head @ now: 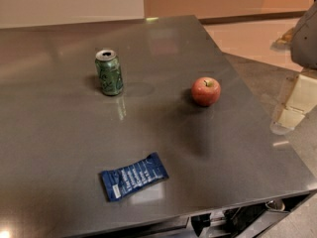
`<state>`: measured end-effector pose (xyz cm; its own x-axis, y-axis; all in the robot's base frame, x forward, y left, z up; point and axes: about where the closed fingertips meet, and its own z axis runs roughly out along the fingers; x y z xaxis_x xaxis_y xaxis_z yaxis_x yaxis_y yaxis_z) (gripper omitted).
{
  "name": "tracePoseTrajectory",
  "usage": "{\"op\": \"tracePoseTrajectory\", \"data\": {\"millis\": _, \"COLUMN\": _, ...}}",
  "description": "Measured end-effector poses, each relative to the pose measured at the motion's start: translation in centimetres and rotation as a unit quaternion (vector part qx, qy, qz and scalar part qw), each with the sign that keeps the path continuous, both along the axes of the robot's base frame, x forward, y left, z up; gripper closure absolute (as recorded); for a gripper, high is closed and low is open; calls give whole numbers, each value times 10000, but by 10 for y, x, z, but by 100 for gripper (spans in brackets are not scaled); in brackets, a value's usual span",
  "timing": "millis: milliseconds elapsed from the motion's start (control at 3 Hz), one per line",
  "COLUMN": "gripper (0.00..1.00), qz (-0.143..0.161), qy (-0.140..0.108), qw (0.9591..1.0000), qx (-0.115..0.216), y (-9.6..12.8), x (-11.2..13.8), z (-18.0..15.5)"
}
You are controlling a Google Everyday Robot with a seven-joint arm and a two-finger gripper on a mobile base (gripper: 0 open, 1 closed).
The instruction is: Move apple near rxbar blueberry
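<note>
Three things sit on the dark grey table: the apple, the rxbar blueberry and a green soda can. The apple is upright, stem up, at right-centre of the top, w/ a yellowish patch by the stem. It is well apart from the bar. The rxbar blueberry lies flat near the front edge, left of the apple and closer to the camera, slightly tilted, white lettering up. The can stands upright toward the back left, opened end up, apart from both. The gripper is at the far right edge of the view, beyond the table's right side, pale and partly cut off — it's open. It's well apart from the apple.
</note>
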<state>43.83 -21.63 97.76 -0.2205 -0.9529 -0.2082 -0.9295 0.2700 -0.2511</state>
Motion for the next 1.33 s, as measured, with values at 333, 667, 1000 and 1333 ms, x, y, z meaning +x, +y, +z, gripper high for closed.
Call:
{"op": "tracePoseTrajectory", "data": {"millis": 333, "gripper": 0, "qz": 0, "qy": -1, "qw": 10000, "qx": 0, "y": 0, "x": 0, "z": 0}}
{"op": "tracePoseTrajectory", "data": {"millis": 667, "gripper": 0, "qz": -30, "qy": 67, "qw": 9999, "qx": 114, "y": -2, "x": 13, "z": -1}}
{"op": "tracePoseTrajectory", "data": {"millis": 1000, "gripper": 0, "qz": 4, "qy": 106, "qw": 9995, "qx": 296, "y": -1, "x": 41, "z": -11}}
{"op": "tracePoseTrajectory", "data": {"millis": 1333, "gripper": 0, "qz": 66, "qy": 161, "qw": 9983, "qx": 558, "y": 4, "x": 70, "z": -29}}
